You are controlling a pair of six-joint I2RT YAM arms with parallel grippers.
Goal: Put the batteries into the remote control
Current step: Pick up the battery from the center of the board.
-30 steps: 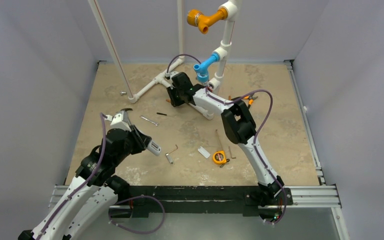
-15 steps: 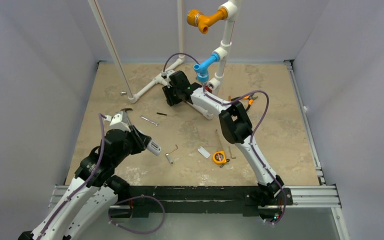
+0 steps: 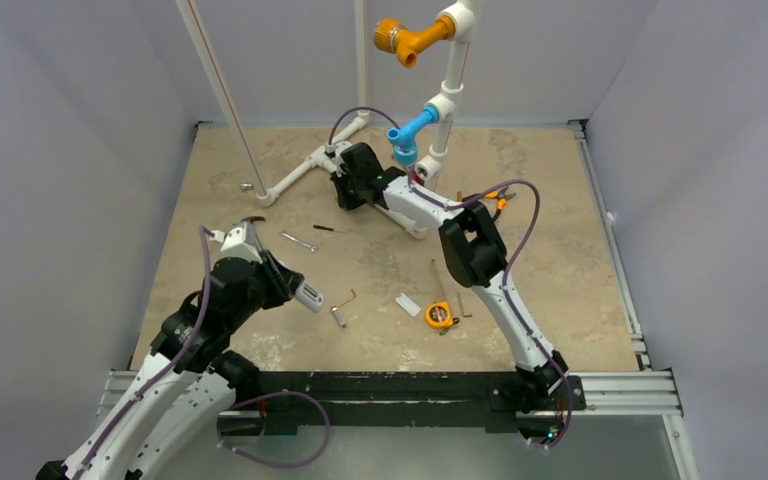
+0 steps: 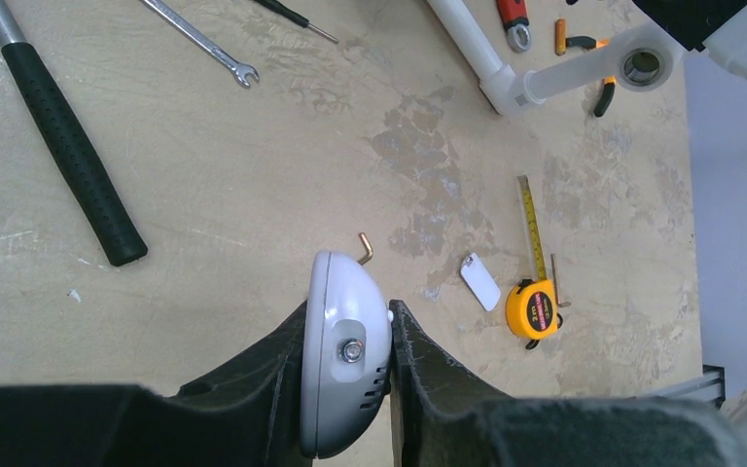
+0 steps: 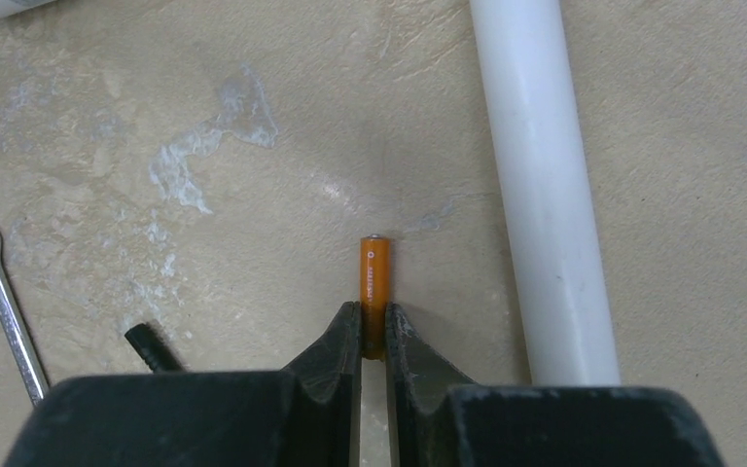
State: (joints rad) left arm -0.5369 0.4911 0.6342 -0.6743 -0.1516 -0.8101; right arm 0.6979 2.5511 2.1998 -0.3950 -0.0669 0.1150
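Note:
My left gripper [image 4: 348,309] is shut on the remote control [image 4: 343,375], a white handset seen end-on between the black fingers; in the top view the remote [image 3: 307,294] juts right from that gripper [image 3: 285,283] at the near left. My right gripper [image 5: 373,309] is shut on one orange battery [image 5: 373,272], pinching its near end just above the tan surface, beside a white pipe. In the top view this gripper [image 3: 346,196] is at the far middle. A second small orange cylinder [image 4: 561,37] lies by the pliers; I cannot tell if it is a battery.
A white PVC pipe frame [image 3: 300,170] runs just right of the battery in the right wrist view [image 5: 540,195]. A wrench [image 5: 5,311] and a black handle [image 5: 151,348] lie to its left. A hammer [image 4: 68,146], yellow tape measure [image 3: 440,315], white plate [image 3: 408,304], hex key [image 3: 343,305] and pliers [image 3: 500,200] lie around.
My right gripper has shifted slightly farther back and to the left near the pipe frame. The left arm with the remote has not moved.

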